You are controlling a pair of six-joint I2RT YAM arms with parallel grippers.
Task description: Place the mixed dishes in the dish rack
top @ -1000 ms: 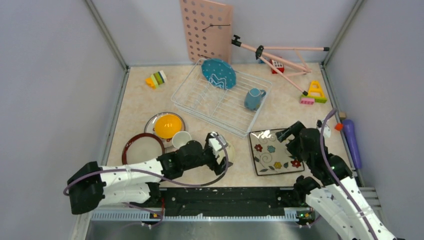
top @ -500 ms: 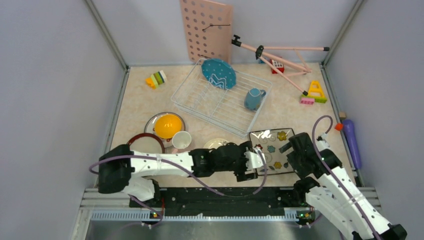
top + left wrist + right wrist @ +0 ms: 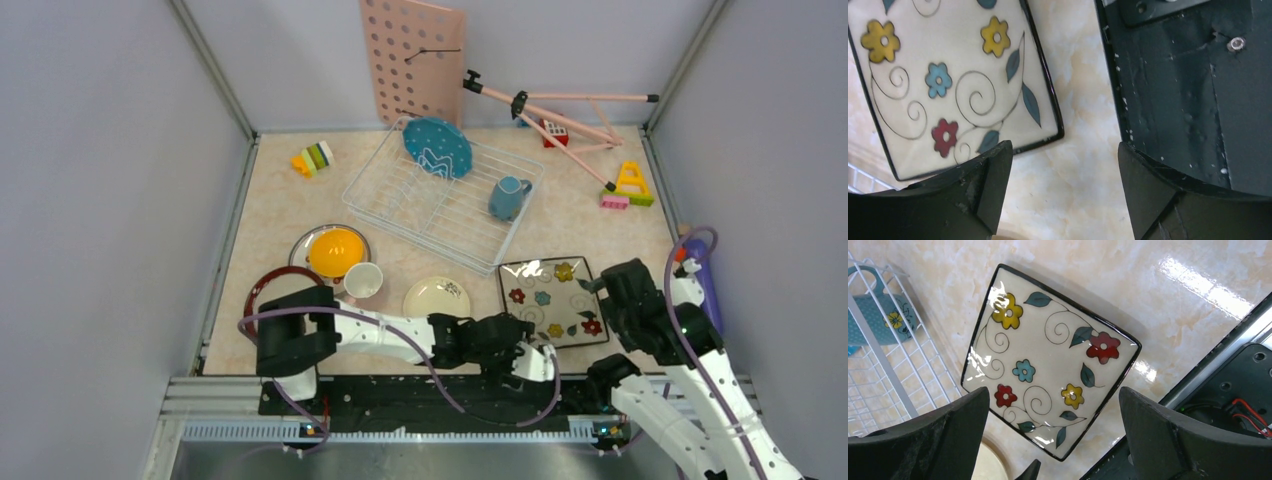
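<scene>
**Flowered plate (image 3: 548,302) not racked yet; jaws spread**

Your dish rack (image 3: 440,200) sits mid-tabletop (image 3: 290,210) w/ teal plate (image 3: 437,147) & blue cup (image 3: 508,197) in it. Flowered plate lies flat nr front edge. Left gripper (image 3: 1063,200) & right gripper (image 3: 1058,440) flank it, jaws spread, empty.

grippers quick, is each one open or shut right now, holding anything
left gripper: open, holding nothing, by a corner of the flowered plate
right gripper: open, holding nothing, above the same plate

Top camera: above and behind me, looking down on the whole table (image 3: 280,200). My wrist cameras: close, facing down, both showing the square flowered plate (image 3: 1048,385).
</scene>
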